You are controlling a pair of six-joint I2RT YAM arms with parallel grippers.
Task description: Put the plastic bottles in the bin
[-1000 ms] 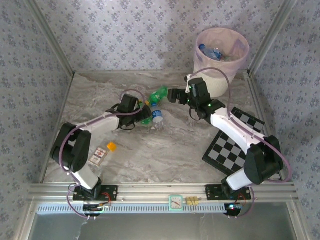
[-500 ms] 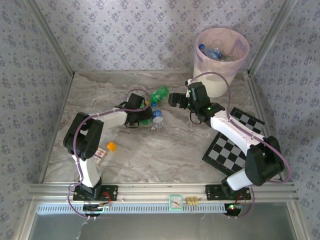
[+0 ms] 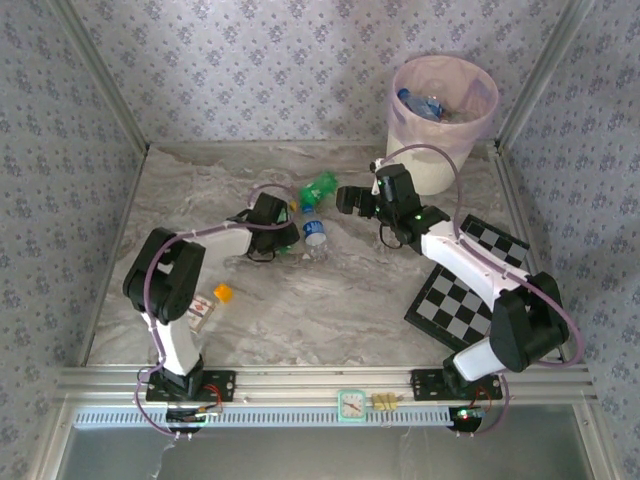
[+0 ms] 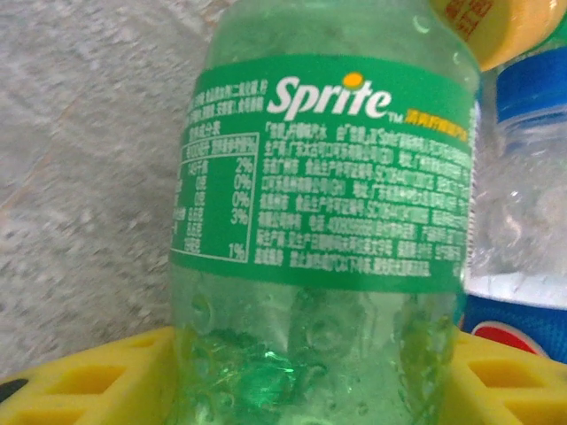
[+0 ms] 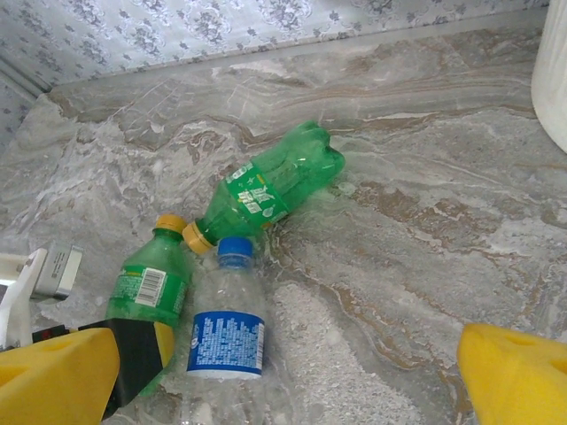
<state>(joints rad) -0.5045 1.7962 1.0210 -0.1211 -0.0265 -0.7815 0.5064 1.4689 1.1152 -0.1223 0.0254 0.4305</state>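
Clearly the bin (image 3: 437,168) sets the direction of every carry. It stands behind the right gripper (image 3: 343,198) and off to its right, and a strip of its white wall shows at the right edge of the right wrist view. From the left gripper (image 3: 285,232) it is well apart, beyond the right arm, so the right arm is the nearer carrier.

The right gripper is spread wide and holds nothing, its yellow fingers (image 5: 514,376) apart over bare marble. Ahead of it and slightly to its left lies the free green bottle (image 5: 270,181). Its long axis runs on a slant, base away and to the right, yellow cap back toward the gripper's left finger. I judge that a grasp there needs the wrist turned so the fingers close across that slant rather than along it.

The left gripper straddles the Sprite bottle (image 4: 323,221), which lies on the table. Its yellow fingers (image 4: 80,385) sit against both flanks low on the body, and the long axis runs straight out from the palm. They are squeezing, not only flanking, and the bottle does not look lifted.

Just to the right of that gripper, touching or nearly touching the Sprite bottle, lies the blue-labelled clear bottle (image 5: 226,341). Its blue cap points away toward the free green bottle's cap. A careless lift could drag it.
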